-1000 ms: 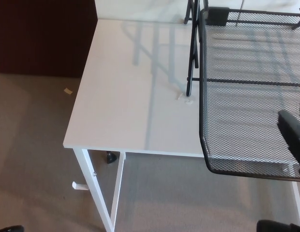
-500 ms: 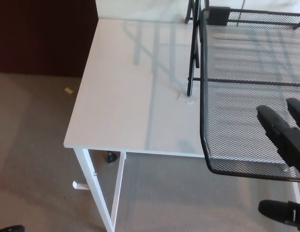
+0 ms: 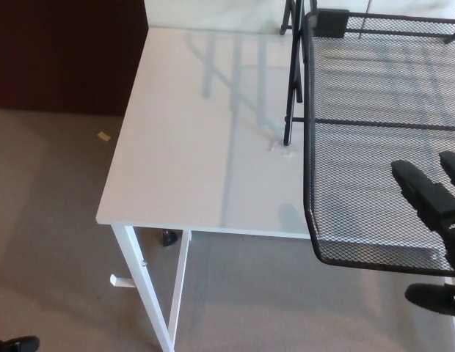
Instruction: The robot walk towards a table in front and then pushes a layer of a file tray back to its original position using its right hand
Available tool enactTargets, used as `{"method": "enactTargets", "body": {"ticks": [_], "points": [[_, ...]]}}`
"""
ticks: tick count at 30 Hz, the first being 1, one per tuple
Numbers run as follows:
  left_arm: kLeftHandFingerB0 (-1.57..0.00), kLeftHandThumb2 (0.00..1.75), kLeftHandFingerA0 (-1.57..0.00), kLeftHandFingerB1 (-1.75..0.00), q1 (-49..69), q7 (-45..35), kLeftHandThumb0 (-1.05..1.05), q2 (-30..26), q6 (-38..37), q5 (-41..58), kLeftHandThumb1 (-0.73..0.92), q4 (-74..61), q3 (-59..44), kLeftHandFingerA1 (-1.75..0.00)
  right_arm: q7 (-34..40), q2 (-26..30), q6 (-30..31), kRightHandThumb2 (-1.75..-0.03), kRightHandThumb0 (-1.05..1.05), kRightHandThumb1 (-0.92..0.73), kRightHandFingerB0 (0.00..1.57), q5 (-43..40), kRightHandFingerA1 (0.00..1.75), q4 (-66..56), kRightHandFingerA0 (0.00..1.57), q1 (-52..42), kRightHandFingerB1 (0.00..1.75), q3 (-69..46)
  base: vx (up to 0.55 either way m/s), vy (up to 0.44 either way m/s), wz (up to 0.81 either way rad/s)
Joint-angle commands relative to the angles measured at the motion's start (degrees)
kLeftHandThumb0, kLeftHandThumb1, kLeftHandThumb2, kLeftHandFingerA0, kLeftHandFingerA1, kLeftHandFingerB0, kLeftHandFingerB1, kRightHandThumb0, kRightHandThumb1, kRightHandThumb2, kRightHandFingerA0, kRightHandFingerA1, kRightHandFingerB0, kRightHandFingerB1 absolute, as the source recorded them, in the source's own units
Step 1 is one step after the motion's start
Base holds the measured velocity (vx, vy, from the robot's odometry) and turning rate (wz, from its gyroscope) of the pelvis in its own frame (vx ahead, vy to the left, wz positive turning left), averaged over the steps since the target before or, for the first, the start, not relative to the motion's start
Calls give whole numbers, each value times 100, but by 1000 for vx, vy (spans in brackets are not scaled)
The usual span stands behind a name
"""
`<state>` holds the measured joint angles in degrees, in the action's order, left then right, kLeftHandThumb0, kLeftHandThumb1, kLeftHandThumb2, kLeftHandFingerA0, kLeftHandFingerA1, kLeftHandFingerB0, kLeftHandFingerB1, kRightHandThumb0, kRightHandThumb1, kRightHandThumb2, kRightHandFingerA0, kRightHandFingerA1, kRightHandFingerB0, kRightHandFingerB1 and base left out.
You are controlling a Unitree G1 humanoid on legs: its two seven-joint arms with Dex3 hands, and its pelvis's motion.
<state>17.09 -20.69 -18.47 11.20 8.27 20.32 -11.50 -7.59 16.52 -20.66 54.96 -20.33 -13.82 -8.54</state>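
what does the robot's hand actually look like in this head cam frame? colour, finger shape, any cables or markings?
Only the right hand shows, at the picture's right edge. It is matte black throughout, with two thick, blocky fingers with rounded tips and segmented joints, plus a separate stubby black thumb lower down. No cables, labels or markings are visible. The arm itself is out of frame, and the left hand does not show.

White desk [image 3: 205, 147] on grey carpet. Black mesh tray layer [image 3: 359, 183] pulled out past the front desk edge. Right hand [image 3: 437, 220] at the tray's near rim, fingers [image 3: 422, 192] spread, holding nothing.
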Motion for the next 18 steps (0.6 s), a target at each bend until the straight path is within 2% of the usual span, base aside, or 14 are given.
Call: {"method": "enactTargets", "body": {"ticks": [1,10,11,12,15,16,18], "points": [[-25,82,-31,-50,4,32,-8,-113,-45,-83,39,-99,0,-55,247,167,484,-82,-84,-52,0,330,0,147,0,206,0,159,0,0,0],[-24,81,-31,-50,-28,-23,-9,-122,-99,-65,38,-22,-30,-55,1085,327,467,-84,-85,-55,0,495,0,224,0,424,1,379,0,0,0],[-24,81,-32,-50,-11,-15,-9,-124,-102,-75,38,-35,-28,-55,1103,336,479,-61,-69,-66,0,456,0,212,0,444,0,402,0,0,0],[-24,81,-31,-50,-23,-17,-9,-125,-128,-84,37,3,-23,-55,1088,340,531,-86,-86,-57,0,461,0,207,0,513,0,422,0,0,0],[-24,81,-31,-50,-5,-22,-10,-110,-116,-79,37,-11,-13,-55,1157,396,591,-84,-83,-54,0,433,0,385,0,625,1,467,0,0,0],[-35,57,-40,-37,-7,-9,-15,-115,-108,-95,55,-27,-4,-42,1183,420,625,-84,-83,-54,0,435,0,493,0,705,1,503,0,0,0],[-36,57,-40,-37,-14,14,-14,-110,-97,-106,54,-42,0,-42,1138,444,721,-85,-84,-55,0,442,0,593,0,806,1,553,0,0,0]]}}
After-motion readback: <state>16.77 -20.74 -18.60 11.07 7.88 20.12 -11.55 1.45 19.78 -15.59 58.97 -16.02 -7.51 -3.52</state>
